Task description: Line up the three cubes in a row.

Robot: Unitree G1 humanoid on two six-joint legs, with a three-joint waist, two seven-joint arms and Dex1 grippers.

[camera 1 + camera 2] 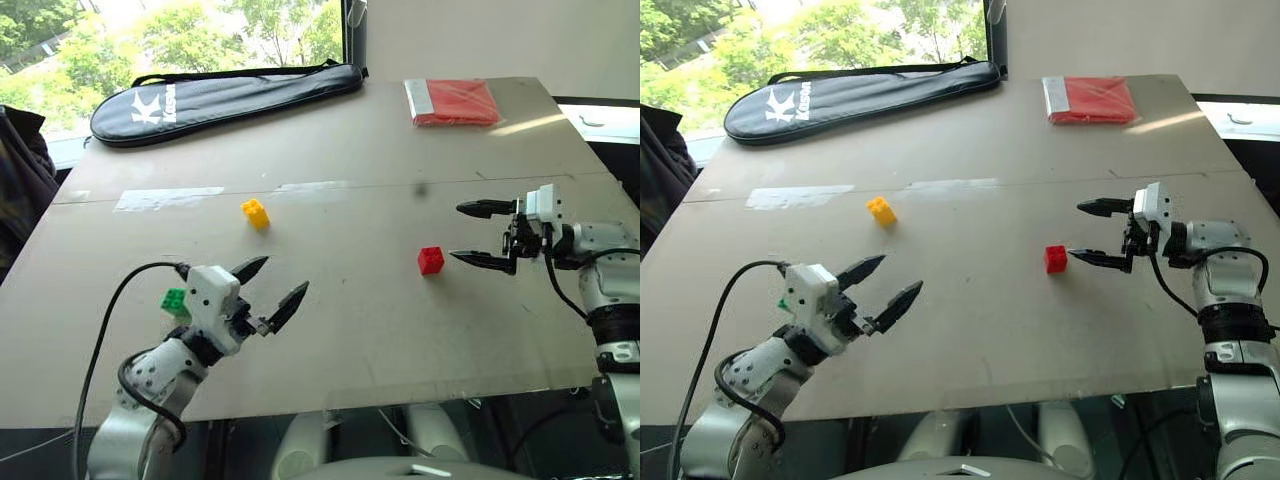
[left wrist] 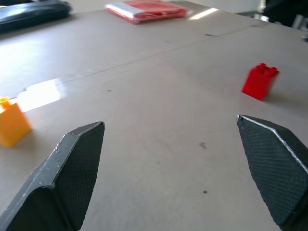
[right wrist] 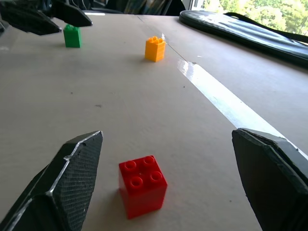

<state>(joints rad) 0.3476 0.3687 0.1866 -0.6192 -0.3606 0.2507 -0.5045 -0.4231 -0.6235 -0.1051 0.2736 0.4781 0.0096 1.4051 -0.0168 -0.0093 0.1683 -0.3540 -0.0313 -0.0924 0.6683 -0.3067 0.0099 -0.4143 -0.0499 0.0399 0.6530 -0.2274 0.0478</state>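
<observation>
With both grippers' jaws wide and empty, we judged the red cube light, rigid, best pinched across its smooth side faces.

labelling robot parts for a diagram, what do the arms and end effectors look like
Both arms are silver-grey metal with black joint bands. Each end effector, left and right, has two pointed black fingers with cross-hatched pads, mounted on a white boxy block. A black cable loops from each block back along the arm.
</observation>
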